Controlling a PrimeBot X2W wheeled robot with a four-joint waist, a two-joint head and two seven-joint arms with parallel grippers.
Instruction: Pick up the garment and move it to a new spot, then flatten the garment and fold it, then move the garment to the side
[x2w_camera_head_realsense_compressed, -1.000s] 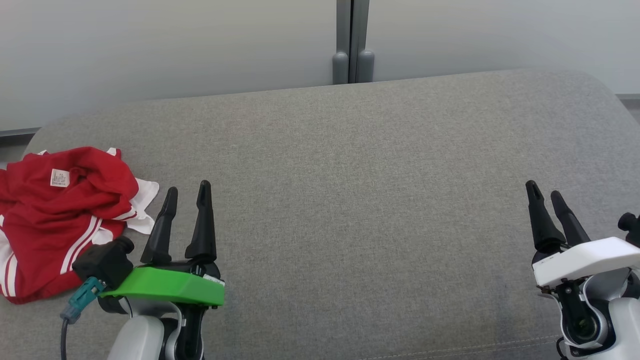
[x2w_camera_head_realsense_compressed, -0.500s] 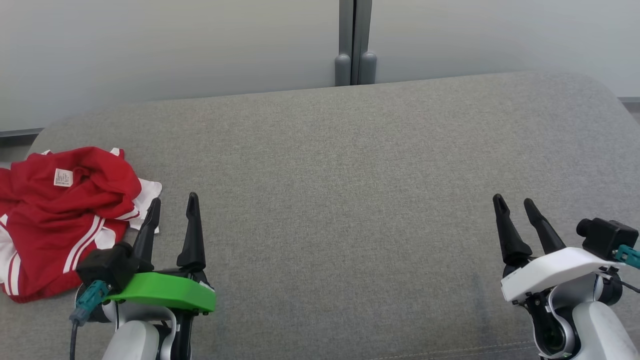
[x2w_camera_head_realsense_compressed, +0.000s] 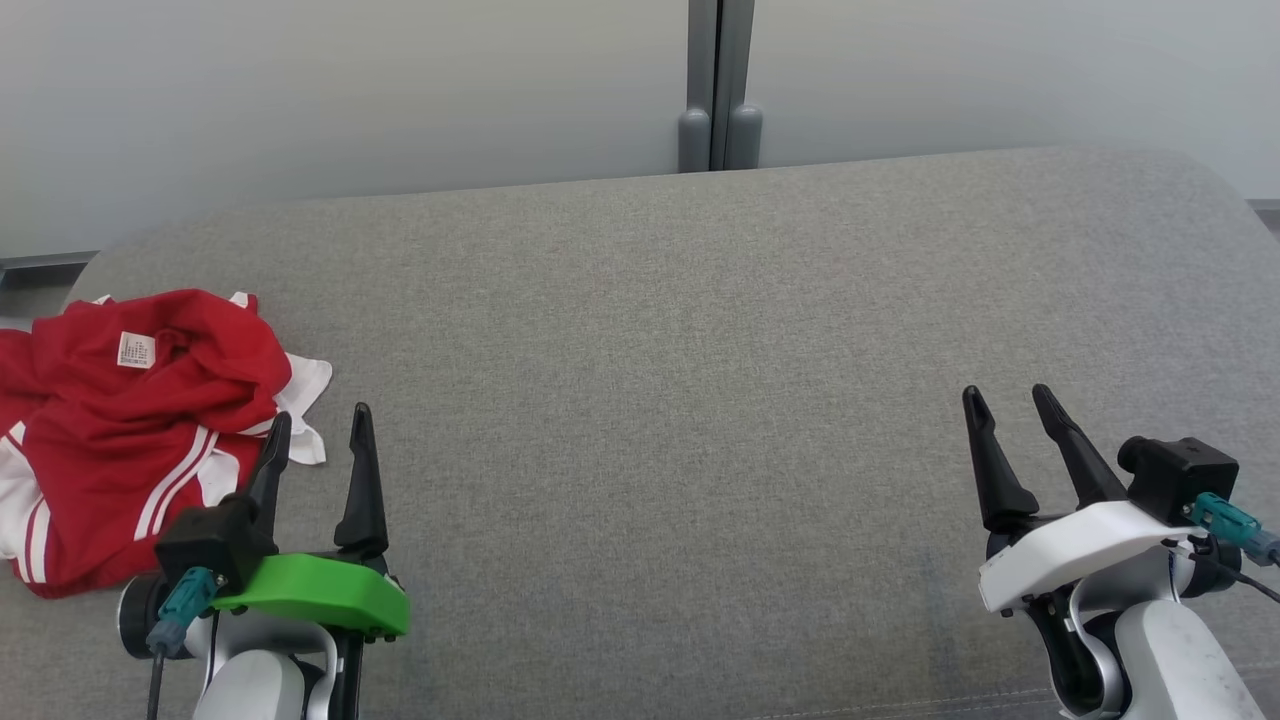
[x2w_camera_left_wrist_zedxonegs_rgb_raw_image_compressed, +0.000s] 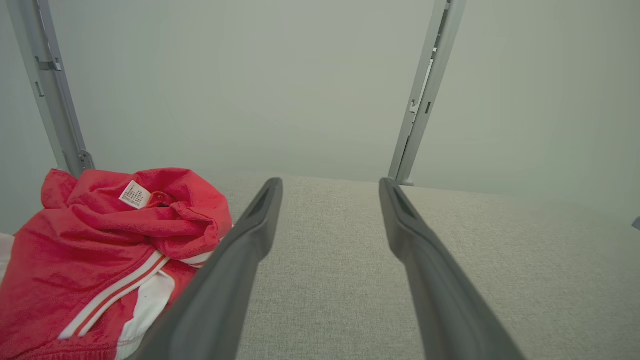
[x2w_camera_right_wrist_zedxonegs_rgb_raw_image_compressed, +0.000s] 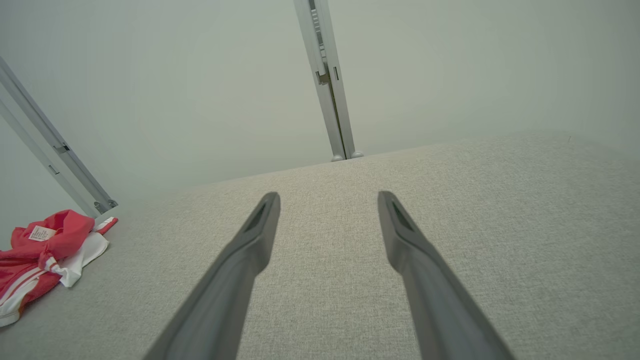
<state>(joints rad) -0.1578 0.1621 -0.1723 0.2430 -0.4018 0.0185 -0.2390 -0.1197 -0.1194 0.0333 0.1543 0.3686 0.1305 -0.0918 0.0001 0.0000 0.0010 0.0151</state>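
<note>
two grippers hover with nothing held: the left gripper (x2w_camera_head_realsense_compressed: 321, 415) has its fingers apart, and so does the right gripper (x2w_camera_head_realsense_compressed: 1004, 395). the red garment (x2w_camera_head_realsense_compressed: 120, 440) lies crumpled just outside the left fingers, its white-striped edge by the nearer tip. the step in hand looks like the first pick-up: better to swing the left gripper onto the heap and pinch a thick raised fold than a thin hem. the grey cushion (x2w_camera_head_realsense_compressed: 700, 330) lies open between the two grippers, likely the new spot. past the garment the cushion's rounded edge falls away, so dragging that way risks a slip.
</note>
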